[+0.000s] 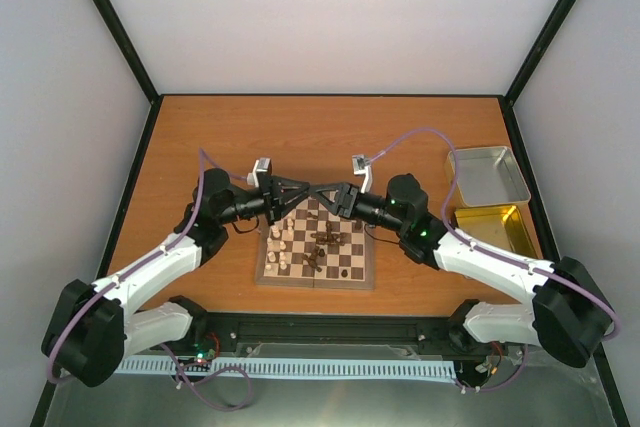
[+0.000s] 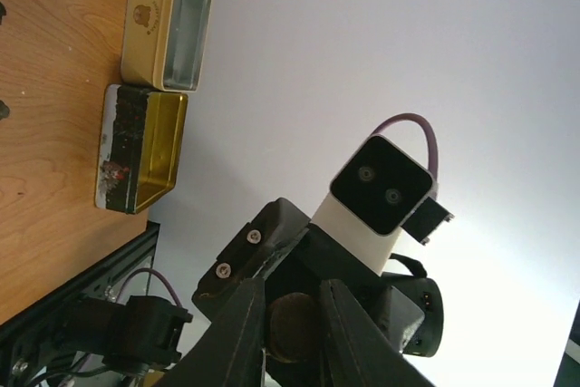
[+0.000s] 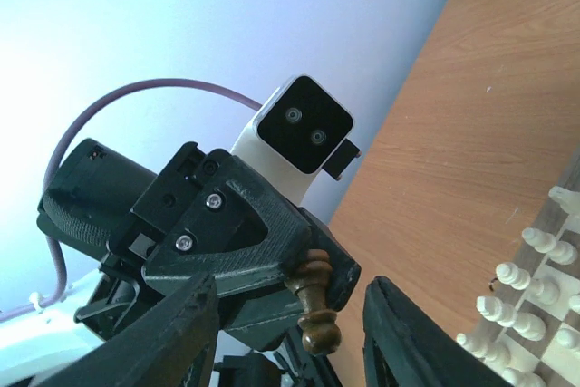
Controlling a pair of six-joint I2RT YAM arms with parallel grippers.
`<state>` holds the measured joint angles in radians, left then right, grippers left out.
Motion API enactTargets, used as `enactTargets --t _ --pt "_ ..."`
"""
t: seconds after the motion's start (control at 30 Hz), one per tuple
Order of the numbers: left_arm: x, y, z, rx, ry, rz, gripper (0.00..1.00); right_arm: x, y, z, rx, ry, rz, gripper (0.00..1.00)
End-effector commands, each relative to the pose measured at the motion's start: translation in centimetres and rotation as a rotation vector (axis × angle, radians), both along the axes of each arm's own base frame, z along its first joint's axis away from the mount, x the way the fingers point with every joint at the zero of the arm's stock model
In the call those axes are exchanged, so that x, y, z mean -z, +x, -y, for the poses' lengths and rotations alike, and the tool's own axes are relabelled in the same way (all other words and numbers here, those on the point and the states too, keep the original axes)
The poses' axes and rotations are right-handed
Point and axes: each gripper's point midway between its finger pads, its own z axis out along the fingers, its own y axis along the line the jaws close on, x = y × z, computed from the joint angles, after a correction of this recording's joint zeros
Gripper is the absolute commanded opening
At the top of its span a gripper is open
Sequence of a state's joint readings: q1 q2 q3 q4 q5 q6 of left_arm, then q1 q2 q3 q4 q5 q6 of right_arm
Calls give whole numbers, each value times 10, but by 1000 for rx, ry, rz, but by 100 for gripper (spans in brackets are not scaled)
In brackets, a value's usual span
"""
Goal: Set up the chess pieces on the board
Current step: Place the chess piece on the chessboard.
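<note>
The board [image 1: 300, 283] lies in the middle of the table, with dark brown chess pieces [image 1: 327, 238] scattered on its right half and cream ones [image 1: 280, 245] on its left. Above its far edge the two grippers meet tip to tip. My left gripper [image 1: 303, 190] [image 2: 290, 289] is shut on one dark brown chess piece [image 2: 294, 328] [image 3: 317, 310], held in the air by its base with its round head sticking out. My right gripper [image 1: 327, 196] [image 3: 288, 285] is open, its fingers [image 3: 181, 333] standing apart on both sides of that piece without touching it.
A silver metal tray [image 1: 488, 175] [image 2: 168, 20] and a gold one [image 1: 495, 227] [image 2: 140, 147] sit at the table's right edge. White walls and black frame posts enclose the table. Cream pieces [image 3: 521, 283] show at the lower right of the right wrist view.
</note>
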<state>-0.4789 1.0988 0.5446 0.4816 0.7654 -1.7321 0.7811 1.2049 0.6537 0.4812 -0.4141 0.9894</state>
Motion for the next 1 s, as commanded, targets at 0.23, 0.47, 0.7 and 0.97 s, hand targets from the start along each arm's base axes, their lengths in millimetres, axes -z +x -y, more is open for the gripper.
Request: enactTargets --t 0.23,0.47,0.7,0.97 --pt "-21 3 -3 -36 -64 14 11 -13 -4 -6 -15 61 -10 33" --pt "-22 4 -3 -37 -67 19 11 -2 -3 -8 -8 39 -38 37" --pt "-21 3 -3 -36 -67 14 11 -1 1 -10 1 28 -42 30" --pt "-16 1 -3 -35 -59 9 12 -12 4 -8 27 56 -30 14"
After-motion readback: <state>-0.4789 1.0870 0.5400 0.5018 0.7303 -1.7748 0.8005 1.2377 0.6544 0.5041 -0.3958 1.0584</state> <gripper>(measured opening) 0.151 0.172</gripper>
